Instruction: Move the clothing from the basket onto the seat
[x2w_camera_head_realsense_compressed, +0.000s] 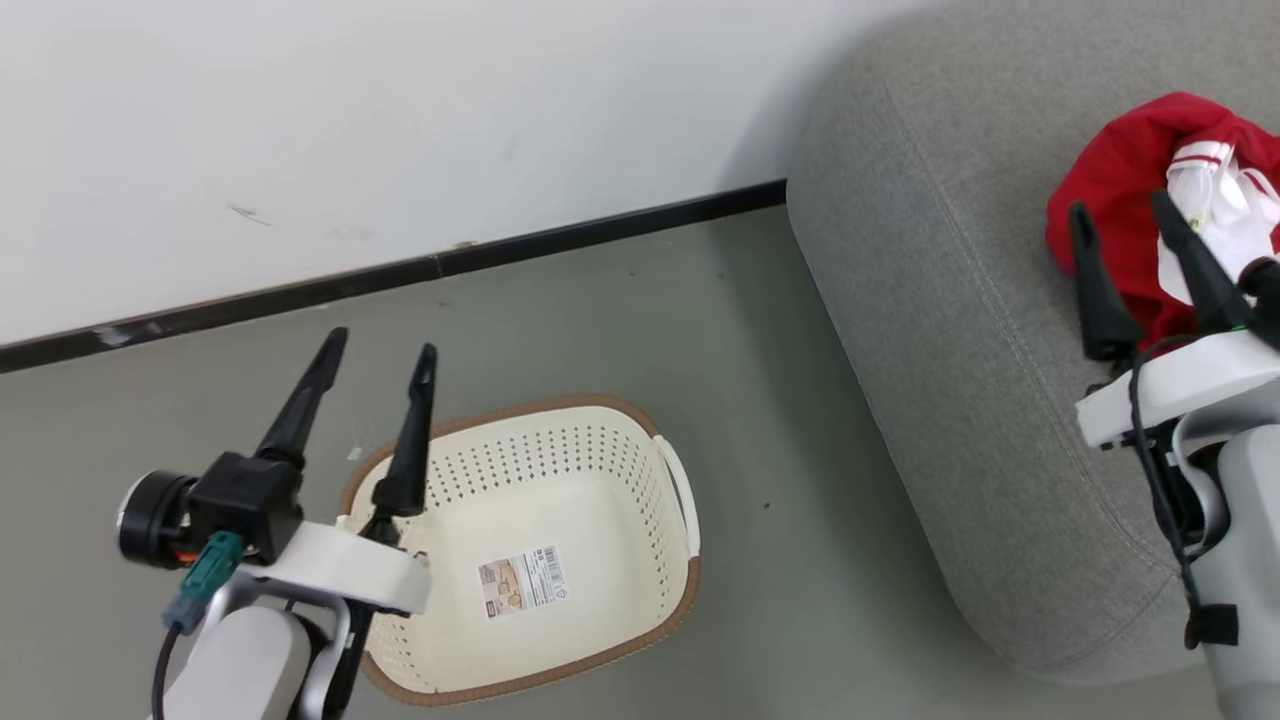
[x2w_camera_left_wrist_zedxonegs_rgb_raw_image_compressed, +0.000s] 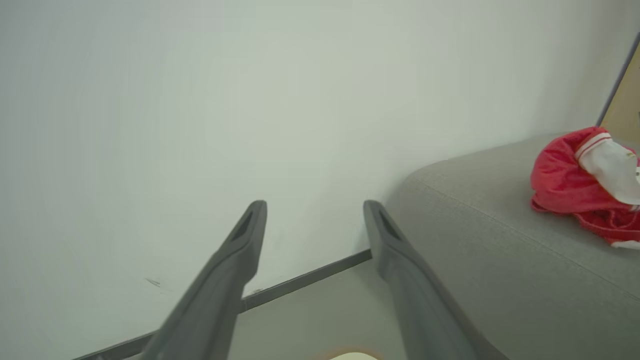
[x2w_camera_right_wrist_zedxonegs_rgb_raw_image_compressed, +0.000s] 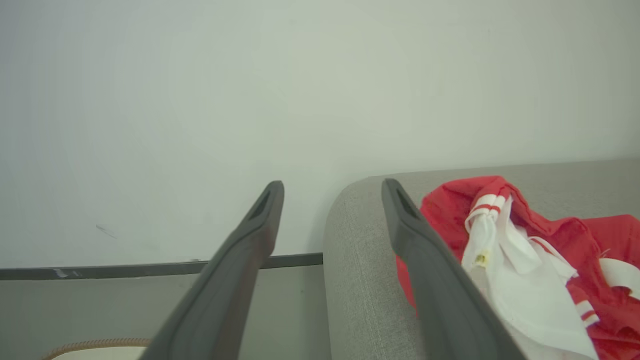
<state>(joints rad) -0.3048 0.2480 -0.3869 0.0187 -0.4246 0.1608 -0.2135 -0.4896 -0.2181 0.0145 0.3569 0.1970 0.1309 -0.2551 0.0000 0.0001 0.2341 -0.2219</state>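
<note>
At about 8 o'clock in the head view, the left gripper (x2w_camera_head_realsense_compressed: 384, 343) hangs over the near-left rim of the basket (x2w_camera_head_realsense_compressed: 600, 450). Its two dark fingers are spread wide with nothing between them.

The basket sits on the grey-green floor (x2w_camera_head_realsense_compressed: 760, 400) at about 6 to 7 o'clock. Its bottom is bare apart from a label sticker (x2w_camera_head_realsense_compressed: 522, 580). The left wrist hides a small corner of it, so I cannot vouch for that bit.

The seat (x2w_camera_head_realsense_compressed: 950, 350) fills the 3 o'clock side. The clothing (x2w_camera_head_realsense_compressed: 1110, 170) lies on top of it at about 2 o'clock, a bunched red heap with white striped trim, well apart from the basket. How many pieces are in the heap cannot be told.

The right gripper (x2w_camera_head_realsense_compressed: 1119, 205) is at the heap's near edge, at roughly 3 o'clock. Its fingers are parted and pinch no cloth, though its far finger stands across the heap in this view.

As I read it, the moving has yet to begin: the clothing rests on the seat, and no red shows in the basket. What is left is moving the clothing to the basket.
</note>
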